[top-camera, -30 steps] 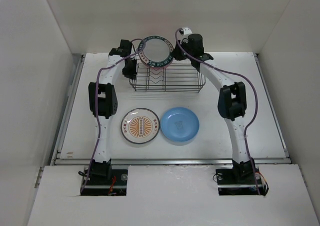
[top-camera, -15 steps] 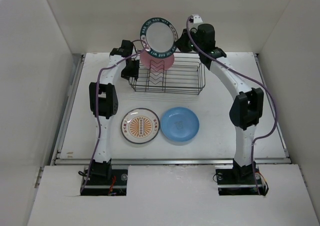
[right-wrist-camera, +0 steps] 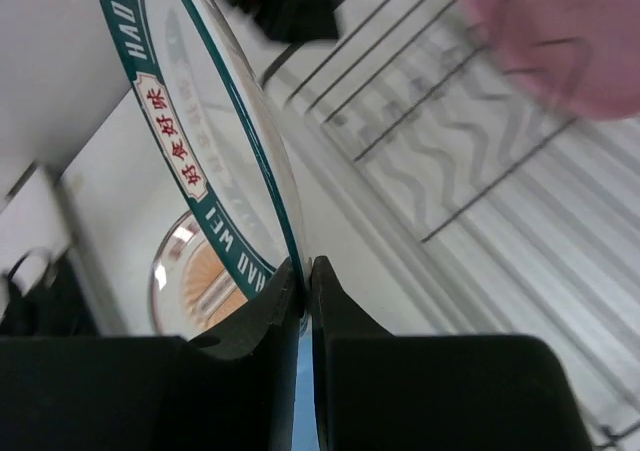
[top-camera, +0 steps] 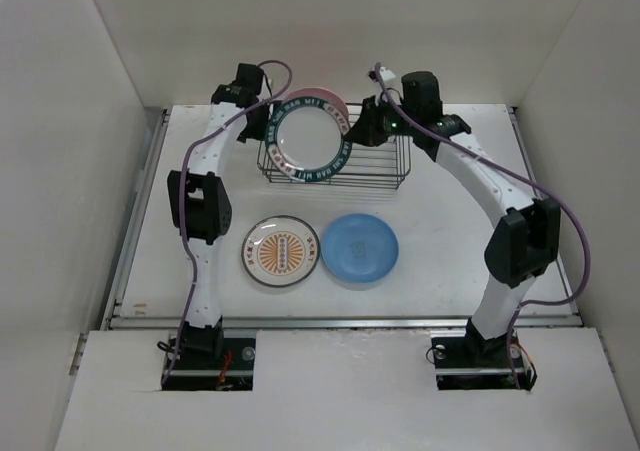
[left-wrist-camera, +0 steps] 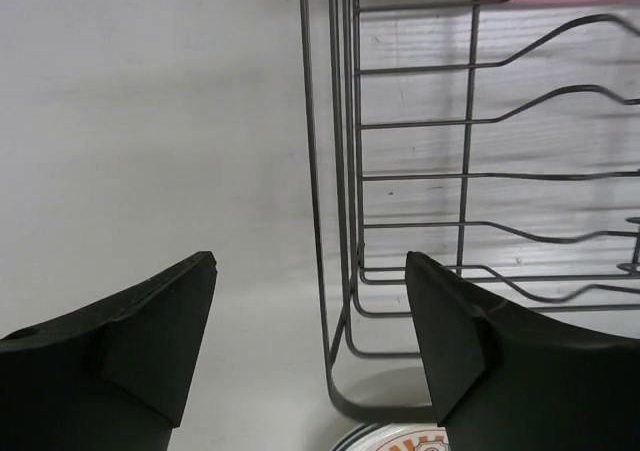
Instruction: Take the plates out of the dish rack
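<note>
The white plate with a dark green rim (top-camera: 308, 139) hangs tilted in the air over the left end of the dish rack (top-camera: 370, 163). My right gripper (right-wrist-camera: 305, 279) is shut on its edge (right-wrist-camera: 215, 121). The pink plate (top-camera: 337, 104) stands in the rack behind it, blurred in the right wrist view (right-wrist-camera: 560, 31). My left gripper (left-wrist-camera: 310, 321) is open and holds nothing, beside the rack's left end wall (left-wrist-camera: 340, 221). The orange-patterned plate (top-camera: 282, 251) and the light blue plate (top-camera: 360, 248) lie flat on the table in front of the rack.
White walls close in the table on the left, back and right. A sliver of the orange-patterned plate (left-wrist-camera: 400, 439) shows under my left gripper. The table's front edge (top-camera: 340, 319) runs just beyond the arm bases.
My right gripper lifted the green-rimmed plate up out of the rack, then brought it forward, tilted. The left gripper opened and drew back from the plate.
</note>
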Controlling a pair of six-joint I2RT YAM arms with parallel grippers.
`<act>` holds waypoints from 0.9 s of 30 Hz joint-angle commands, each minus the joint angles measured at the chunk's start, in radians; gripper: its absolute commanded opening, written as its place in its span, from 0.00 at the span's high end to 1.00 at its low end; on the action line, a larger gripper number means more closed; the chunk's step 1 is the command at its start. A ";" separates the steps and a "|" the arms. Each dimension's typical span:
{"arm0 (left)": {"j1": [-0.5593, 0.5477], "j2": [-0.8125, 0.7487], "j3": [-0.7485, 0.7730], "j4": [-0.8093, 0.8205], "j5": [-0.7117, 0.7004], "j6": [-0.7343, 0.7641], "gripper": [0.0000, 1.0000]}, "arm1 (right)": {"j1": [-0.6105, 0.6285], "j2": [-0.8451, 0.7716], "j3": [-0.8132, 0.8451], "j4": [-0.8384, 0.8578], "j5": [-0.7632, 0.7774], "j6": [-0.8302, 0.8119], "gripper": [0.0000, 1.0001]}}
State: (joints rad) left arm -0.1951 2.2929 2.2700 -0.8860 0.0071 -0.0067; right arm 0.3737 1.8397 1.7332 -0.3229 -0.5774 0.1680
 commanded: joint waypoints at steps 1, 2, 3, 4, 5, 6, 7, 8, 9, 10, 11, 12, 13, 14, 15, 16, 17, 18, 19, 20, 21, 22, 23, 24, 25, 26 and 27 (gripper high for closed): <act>-0.023 -0.130 -0.001 0.021 -0.074 0.043 0.26 | 0.104 -0.091 -0.064 -0.122 -0.213 -0.099 1.00; -0.033 -0.141 -0.001 0.030 -0.109 0.053 0.24 | 0.129 -0.091 -0.079 -0.187 -0.213 -0.143 1.00; -0.046 -0.141 -0.001 0.041 -0.134 0.053 0.24 | 0.149 -0.091 -0.095 -0.212 -0.213 -0.159 1.00; -0.046 -0.150 -0.001 0.041 -0.157 0.053 0.22 | 0.184 -0.091 -0.130 -0.231 -0.222 -0.169 1.00; -0.058 -0.150 -0.001 0.050 -0.180 0.053 0.22 | 0.200 -0.091 -0.150 -0.245 -0.222 -0.179 1.00; -0.058 -0.161 -0.001 0.050 -0.199 0.053 0.20 | 0.215 -0.091 -0.167 -0.254 -0.222 -0.179 1.00; -0.058 -0.161 -0.001 0.050 -0.199 0.039 0.20 | 0.241 -0.091 -0.193 -0.264 -0.222 -0.188 1.00; -0.058 -0.171 -0.001 0.050 -0.199 0.022 0.20 | 0.254 -0.068 -0.204 -0.265 -0.222 -0.188 1.00; -0.031 -0.171 -0.001 0.050 -0.176 0.005 0.20 | 0.266 -0.056 -0.204 -0.265 -0.222 -0.188 1.00; -0.018 -0.171 -0.001 0.050 -0.133 -0.012 0.20 | 0.278 -0.039 -0.204 -0.255 -0.222 -0.188 1.00; -0.007 -0.180 -0.001 0.038 -0.110 -0.036 0.20 | 0.301 -0.021 -0.204 -0.255 -0.187 -0.173 1.00; 0.006 -0.191 -0.012 0.038 -0.093 -0.045 0.20 | 0.312 0.024 -0.190 -0.245 -0.168 -0.164 1.00; 0.006 -0.200 -0.030 0.038 -0.084 -0.045 0.20 | 0.321 0.048 -0.173 -0.245 -0.147 -0.144 1.00; 0.006 -0.211 -0.047 0.038 -0.075 -0.045 0.20 | 0.321 0.074 -0.153 -0.258 -0.116 -0.143 0.95; 0.006 -0.240 -0.087 0.038 -0.075 -0.045 0.19 | 0.333 0.116 -0.115 -0.268 -0.107 -0.143 0.91; 0.006 -0.256 -0.110 0.038 -0.075 -0.036 0.19 | 0.334 0.131 -0.101 -0.268 -0.095 -0.134 0.86; 0.006 -0.271 -0.130 0.048 -0.075 -0.036 0.19 | 0.334 0.141 -0.101 -0.268 -0.081 -0.119 0.81; 0.006 -0.285 -0.148 0.048 -0.075 -0.026 0.18 | 0.334 0.141 -0.090 -0.257 -0.046 -0.119 0.66; 0.006 -0.308 -0.179 0.048 -0.075 -0.015 0.18 | 0.334 0.150 -0.090 -0.257 -0.030 -0.108 0.63; 0.006 -0.317 -0.191 0.048 -0.075 -0.015 0.17 | 0.334 0.150 -0.080 -0.257 -0.015 -0.108 0.63; 0.006 -0.317 -0.202 0.048 -0.075 -0.006 0.17 | 0.334 0.159 -0.080 -0.248 0.011 -0.108 0.53; 0.006 -0.332 -0.213 0.048 -0.075 -0.006 0.17 | 0.334 0.159 -0.049 -0.257 0.020 -0.108 0.49; 0.006 -0.343 -0.230 0.048 -0.075 -0.006 0.17 | 0.334 0.170 -0.034 -0.268 0.030 -0.108 0.46; 0.006 -0.343 -0.239 0.048 -0.075 0.005 0.17 | 0.334 0.170 -0.020 -0.277 0.030 -0.108 0.44; 0.006 -0.343 -0.253 0.048 -0.075 0.005 0.17 | 0.334 0.153 -0.011 -0.277 0.059 -0.108 0.43; 0.006 -0.343 -0.253 0.048 -0.059 0.016 0.17 | 0.334 0.141 -0.011 -0.277 0.068 -0.108 0.41; 0.006 -0.343 -0.253 0.048 -0.035 0.016 0.17 | 0.334 0.126 -0.011 -0.263 0.080 -0.093 0.41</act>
State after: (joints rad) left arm -0.1852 2.0060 2.0331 -0.8463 -0.0666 -0.0082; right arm 0.7017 2.0193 1.6756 -0.6159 -0.5510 0.0578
